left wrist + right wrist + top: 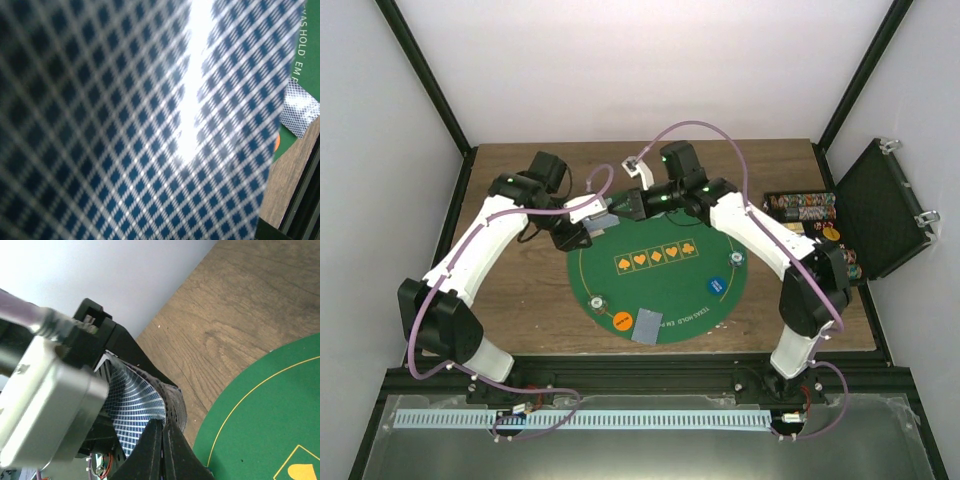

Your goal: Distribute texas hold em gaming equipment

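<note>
Right wrist view shows your right end effector [162, 426] pinched narrow on one edge of a card [136, 407]. The opposite edge sits in the left end effector [588, 228], which is partly open. The card hangs bowed between both arms, above the far-left rim of the green mat [660, 292]. If you pull with both ends clamped, it may crease or spring free onto the tabletop [520, 290]. The card fills the left wrist view, so you cannot check that grip there.
</note>
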